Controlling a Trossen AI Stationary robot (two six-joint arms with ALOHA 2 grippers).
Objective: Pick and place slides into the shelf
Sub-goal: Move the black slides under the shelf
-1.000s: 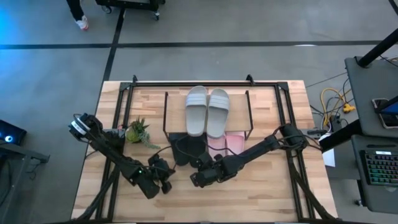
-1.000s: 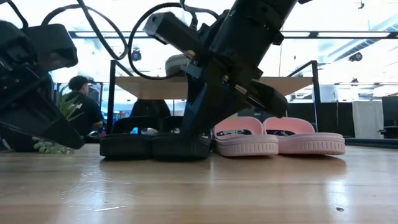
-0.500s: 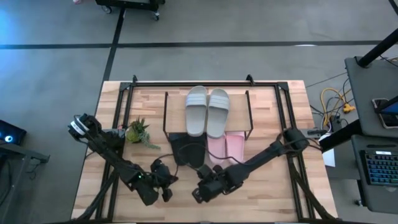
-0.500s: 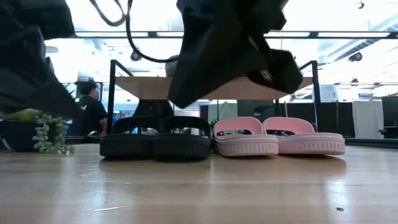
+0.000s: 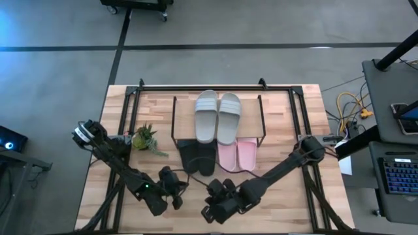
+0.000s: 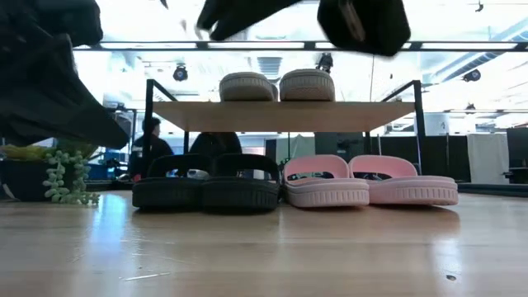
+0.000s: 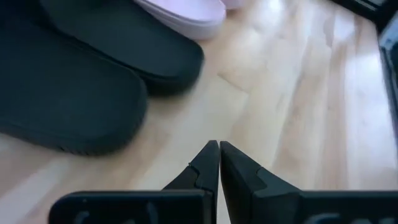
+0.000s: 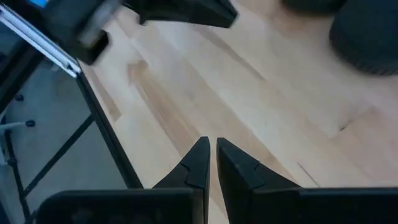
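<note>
The shelf point(image 5: 175, 121) stands mid-table, and its wooden top board point(image 6: 285, 105) carries the two pale grey-green slides point(image 5: 217, 116) point(image 6: 276, 86). Under the board, resting on their soles on the table, are the two black slides point(image 5: 198, 158) point(image 6: 206, 191) point(image 7: 68, 99) and the two pink slides point(image 5: 238, 155) point(image 6: 367, 188). My left gripper point(image 5: 175, 189) point(image 7: 219, 147) hovers shut just near of the black pair. My right gripper point(image 5: 210, 197) point(image 8: 210, 143), also shut, hangs over bare wood beside it, nearer the table's near edge. Neither touches a slide.
A small potted plant point(image 5: 145, 138) point(image 6: 62, 177) stands left of the shelf. A black frame point(image 5: 215, 87) rings the tabletop. Bare wood point(image 5: 281, 202) stretches between the slides and the near edge. A person point(image 6: 148, 148) shows in the room behind the shelf.
My right gripper has drawn back from the right black slide toward the table's near edge and has risen, so that in the low view it now shows only at the top. The black slide has stayed under the shelf. My left arm has risen a little.
</note>
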